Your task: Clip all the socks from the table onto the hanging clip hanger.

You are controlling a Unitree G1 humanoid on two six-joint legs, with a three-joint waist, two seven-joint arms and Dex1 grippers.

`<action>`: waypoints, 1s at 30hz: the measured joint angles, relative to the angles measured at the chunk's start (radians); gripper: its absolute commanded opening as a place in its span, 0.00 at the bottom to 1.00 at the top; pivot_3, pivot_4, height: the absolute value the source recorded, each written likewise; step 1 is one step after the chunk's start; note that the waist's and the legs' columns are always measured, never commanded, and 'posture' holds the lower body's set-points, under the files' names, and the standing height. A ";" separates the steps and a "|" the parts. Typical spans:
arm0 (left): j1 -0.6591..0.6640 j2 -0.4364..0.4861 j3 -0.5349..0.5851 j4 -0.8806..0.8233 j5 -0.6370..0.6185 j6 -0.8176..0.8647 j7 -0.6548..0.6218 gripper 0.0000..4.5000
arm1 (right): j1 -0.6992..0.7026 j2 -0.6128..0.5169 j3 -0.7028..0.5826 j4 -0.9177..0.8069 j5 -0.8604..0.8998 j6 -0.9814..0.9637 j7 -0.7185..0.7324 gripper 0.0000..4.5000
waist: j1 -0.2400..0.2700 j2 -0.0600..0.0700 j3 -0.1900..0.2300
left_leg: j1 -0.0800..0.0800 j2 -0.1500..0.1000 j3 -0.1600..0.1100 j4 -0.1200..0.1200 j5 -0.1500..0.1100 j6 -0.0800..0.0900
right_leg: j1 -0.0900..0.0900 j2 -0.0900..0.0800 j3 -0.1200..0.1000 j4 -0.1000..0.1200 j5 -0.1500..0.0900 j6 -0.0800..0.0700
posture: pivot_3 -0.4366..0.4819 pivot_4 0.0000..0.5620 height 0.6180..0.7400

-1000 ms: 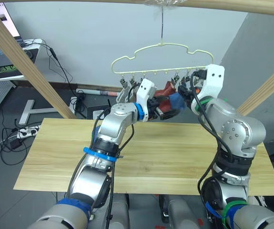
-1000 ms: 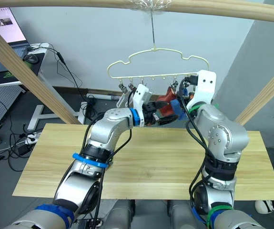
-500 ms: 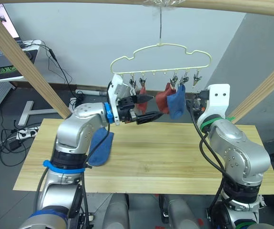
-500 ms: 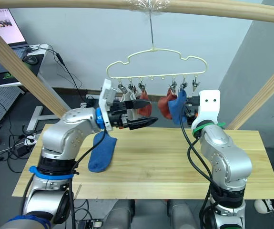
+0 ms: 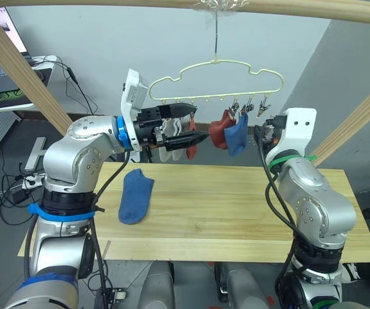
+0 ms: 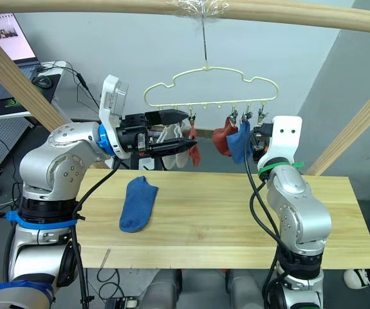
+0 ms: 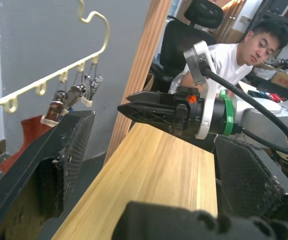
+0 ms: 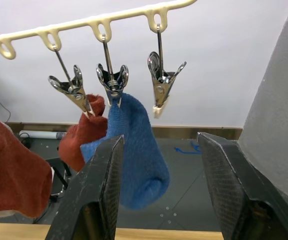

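**1 blue sock on the table, 5 seen on the hanger**

The pale-yellow clip hanger (image 6: 210,87) is hung by its hook from a wooden pole (image 6: 172,6) overhead, above the far edge of the light wood table (image 6: 236,219). A row of small metal clips (image 8: 161,82) is carried along its lower bar.

Held in the clips at the right end are 1 blue sock (image 8: 136,150) and, just beside it, 1 rust-red sock (image 8: 83,135). In the right wrist view the clip next to the blue sock, at the end of the row, is seen empty. A second rust-red sock (image 5: 192,145) is hung further left, and 2 light grey socks (image 6: 172,151) are partly hidden behind the left gripper, so their clips cannot be made out.

1 blue sock (image 6: 138,203) is laid flat on the left part of the table, toe toward the near edge, touched by neither gripper.

The left gripper (image 6: 175,132) is raised in front of the left part of the hanger, its 2 black fingers parted and nothing held between them. The right gripper (image 7: 138,106) is held up near the hanger's right end, just beside the hung blue sock; its fingers (image 8: 91,200) are partly open with nothing grasped.

A person in a white shirt (image 7: 236,55) is seated beyond the table in the left wrist view.
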 measured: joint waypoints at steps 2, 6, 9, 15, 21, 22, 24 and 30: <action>-0.006 -0.001 0.000 0.000 0.000 -0.001 0.005 0.97 | -0.018 0.004 0.000 0.016 0.000 -0.002 0.003 0.53 | 0.000 0.000 0.000 | 0.000 0.000 0.000 0.000 0.000 0.000 | 0.000 0.000 0.000 0.000 0.000 0.000 | 0.57 0.31 1.00; -0.008 -0.002 -0.007 0.000 0.002 -0.004 0.018 0.97 | -0.049 -0.002 -0.002 0.081 0.000 -0.023 0.020 0.53 | 0.000 0.000 0.000 | 0.000 0.000 0.000 0.000 0.000 0.000 | 0.000 0.000 0.000 0.000 0.000 0.000 | 0.59 0.32 1.00; -0.009 -0.009 -0.014 0.000 0.002 -0.005 0.026 0.97 | -0.079 -0.014 -0.007 0.141 -0.001 -0.053 0.034 0.53 | 0.001 0.000 0.000 | 0.000 0.000 0.000 0.000 0.000 0.000 | 0.000 0.000 0.000 0.000 0.000 -0.001 | 0.60 0.32 1.00; -0.009 -0.008 -0.017 -0.002 0.002 -0.005 0.047 0.97 | -0.109 -0.055 -0.024 0.253 -0.006 -0.120 0.063 0.53 | 0.012 0.000 0.000 | 0.000 0.000 0.000 0.000 0.000 0.000 | 0.000 0.000 0.000 0.000 0.000 -0.001 | 0.62 0.33 1.00; -0.008 0.004 -0.017 -0.006 0.002 -0.004 0.057 0.97 | -0.142 -0.080 -0.032 0.344 -0.021 -0.179 0.086 0.53 | 0.016 0.000 0.000 | 0.000 0.000 0.000 0.000 0.000 0.000 | 0.000 0.000 0.000 0.000 0.001 -0.001 | 0.63 0.33 1.00; -0.008 0.004 -0.017 -0.006 0.002 -0.004 0.061 0.97 | -0.148 -0.081 -0.037 0.358 -0.021 -0.188 0.089 0.53 | 0.017 0.000 0.000 | 0.000 0.000 0.000 0.000 0.000 0.001 | 0.000 0.000 0.000 0.000 0.001 -0.001 | 0.64 0.33 1.00; -0.008 0.004 -0.017 -0.006 0.002 -0.004 0.066 0.97 | -0.171 -0.083 -0.044 0.399 -0.021 -0.208 0.092 0.53 | 0.017 0.000 0.000 | 0.000 0.000 0.000 0.000 0.000 0.001 | 0.000 0.000 0.000 0.000 0.001 -0.001 | 0.64 0.34 1.00; -0.008 0.005 -0.017 -0.006 0.002 -0.004 0.069 0.97 | -0.225 -0.088 -0.054 0.490 -0.021 -0.258 0.100 0.53 | 0.018 0.000 0.000 | 0.000 0.000 0.000 0.000 0.000 0.001 | 0.000 0.000 -0.001 0.000 0.001 -0.001 | 0.64 0.34 1.00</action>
